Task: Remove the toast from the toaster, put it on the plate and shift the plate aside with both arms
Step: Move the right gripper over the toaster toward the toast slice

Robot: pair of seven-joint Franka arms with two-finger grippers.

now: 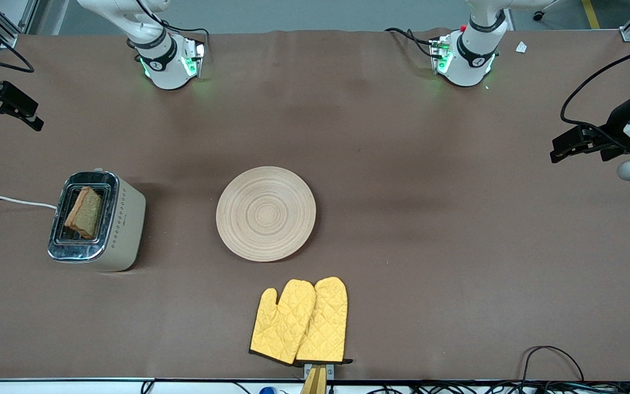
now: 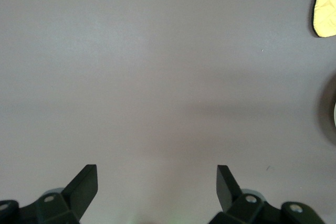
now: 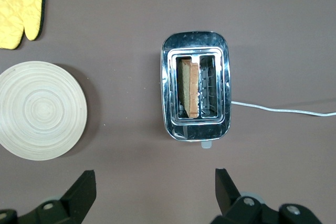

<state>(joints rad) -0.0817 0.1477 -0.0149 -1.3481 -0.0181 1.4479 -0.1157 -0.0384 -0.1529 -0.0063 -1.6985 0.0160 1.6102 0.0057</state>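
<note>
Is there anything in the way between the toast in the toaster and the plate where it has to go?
Nothing visible. The toast stands in the toaster, and only bare table lies between it and the plate. The oven mitts lie nearer the camera, off that path. The right end effector is open above the toaster.

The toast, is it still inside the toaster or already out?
Inside. The toast stands upright in one slot of the toaster, its top edge above the chrome; the plate is bare.

The toast's point(image 1: 83, 212) lower half sits hidden inside the toaster point(image 1: 123, 224); the cord point(image 1: 9, 200) runs off-frame.
</note>
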